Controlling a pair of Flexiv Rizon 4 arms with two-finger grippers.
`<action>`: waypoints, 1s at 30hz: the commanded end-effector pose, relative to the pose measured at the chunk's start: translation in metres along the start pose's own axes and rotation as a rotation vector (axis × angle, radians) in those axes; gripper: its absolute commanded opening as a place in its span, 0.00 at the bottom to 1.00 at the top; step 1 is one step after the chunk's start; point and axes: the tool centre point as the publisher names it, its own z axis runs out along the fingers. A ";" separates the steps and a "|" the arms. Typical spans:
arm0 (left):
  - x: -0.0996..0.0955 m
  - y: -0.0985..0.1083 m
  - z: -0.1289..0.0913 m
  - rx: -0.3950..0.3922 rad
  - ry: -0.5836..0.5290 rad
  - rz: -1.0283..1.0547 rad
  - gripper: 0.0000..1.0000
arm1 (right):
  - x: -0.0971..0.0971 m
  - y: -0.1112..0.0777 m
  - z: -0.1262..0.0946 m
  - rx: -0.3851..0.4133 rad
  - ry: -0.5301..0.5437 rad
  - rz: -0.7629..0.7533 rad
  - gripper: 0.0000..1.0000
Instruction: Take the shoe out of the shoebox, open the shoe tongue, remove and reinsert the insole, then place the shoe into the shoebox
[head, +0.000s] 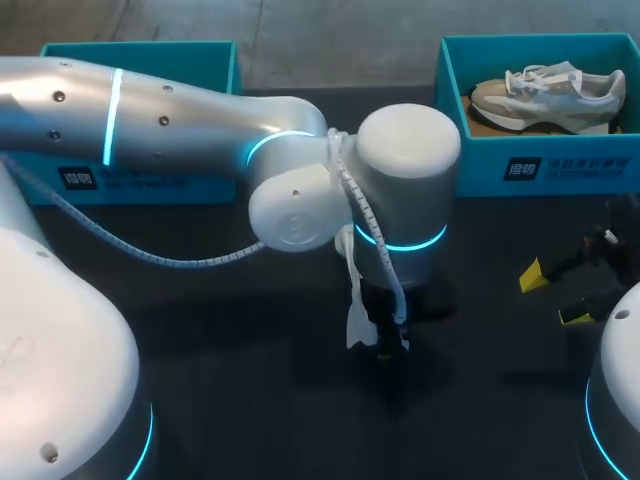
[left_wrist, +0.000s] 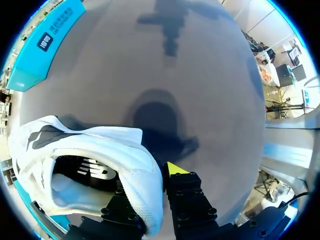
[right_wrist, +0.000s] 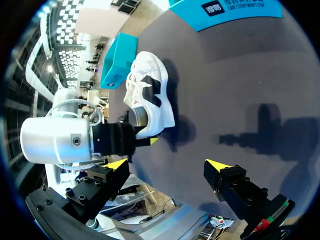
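The dark, matte tabletop (head: 250, 400) carries a teal shoebox (head: 150, 186) at its far left and a second teal shoebox (head: 575, 165) at its far right, the two well apart.

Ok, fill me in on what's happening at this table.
The left claw is shut on the heel rim of a white shoe, one finger inside and one outside, holding it over the middle of the table. The insole sits inside the shoe. The right claw hangs open and empty off to the side. A second, greyish shoe lies in the shoebox at the far right.
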 end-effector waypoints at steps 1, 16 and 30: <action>-0.007 0.015 -0.021 0.020 0.001 0.007 0.00 | 0.001 -0.001 0.000 -0.002 -0.003 0.002 1.00; -0.054 0.046 -0.101 0.055 0.056 0.077 0.00 | 0.001 -0.001 0.000 -0.002 -0.003 0.002 1.00; -0.082 0.067 -0.170 -0.006 0.058 0.052 0.00 | 0.001 -0.001 0.000 -0.002 -0.003 0.002 1.00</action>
